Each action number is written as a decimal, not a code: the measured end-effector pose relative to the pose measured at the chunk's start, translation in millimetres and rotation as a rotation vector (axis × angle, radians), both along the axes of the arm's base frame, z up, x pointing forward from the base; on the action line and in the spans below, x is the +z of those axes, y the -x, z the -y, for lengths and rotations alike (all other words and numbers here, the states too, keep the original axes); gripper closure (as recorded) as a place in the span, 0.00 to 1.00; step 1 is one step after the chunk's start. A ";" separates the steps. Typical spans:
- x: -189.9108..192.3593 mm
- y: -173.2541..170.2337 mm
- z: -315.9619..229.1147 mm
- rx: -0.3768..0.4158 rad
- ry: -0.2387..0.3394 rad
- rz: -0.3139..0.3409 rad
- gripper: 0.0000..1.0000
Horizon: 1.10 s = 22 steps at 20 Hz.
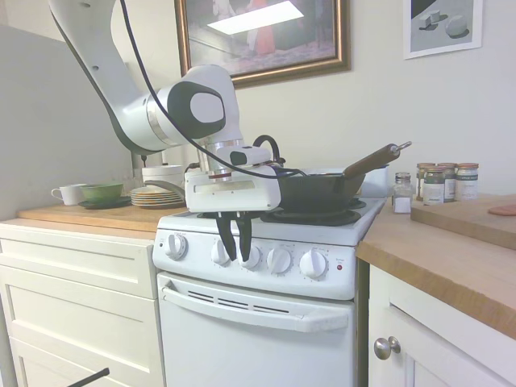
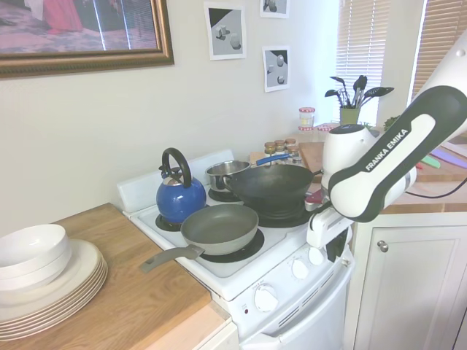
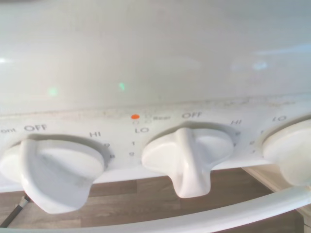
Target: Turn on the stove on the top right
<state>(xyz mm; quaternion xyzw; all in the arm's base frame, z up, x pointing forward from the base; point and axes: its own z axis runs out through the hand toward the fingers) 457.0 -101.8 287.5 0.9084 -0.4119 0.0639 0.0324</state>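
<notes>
Pointing down at the stove's front panel, my pincer hangs with its two dark fingers close together, a narrow gap between them, their tips in front of the knob row between the second knob and the third knob from the left. I cannot tell whether they touch a knob.

I see the white stove standing between a wooden counter with stacked plates on the left and another counter with spice jars on the right. A small red light sits at the panel's right end.

On the burners are a blue kettle, a grey pan, a dark wok and a small steel pot.

Up close, the wrist view shows a knob under an "OFF" label.
</notes>
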 end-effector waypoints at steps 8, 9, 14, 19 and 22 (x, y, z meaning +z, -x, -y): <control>10.7 11.4 1.9 -0.010 -0.003 0.020 0.00; 12.5 13.5 1.7 -0.011 -0.004 0.023 0.00; 17.1 26.0 -1.2 -0.011 -0.007 0.031 0.00; 19.3 42.9 -7.2 -0.006 -0.010 0.053 0.00; 22.6 52.8 -10.0 -0.004 -0.009 0.064 0.00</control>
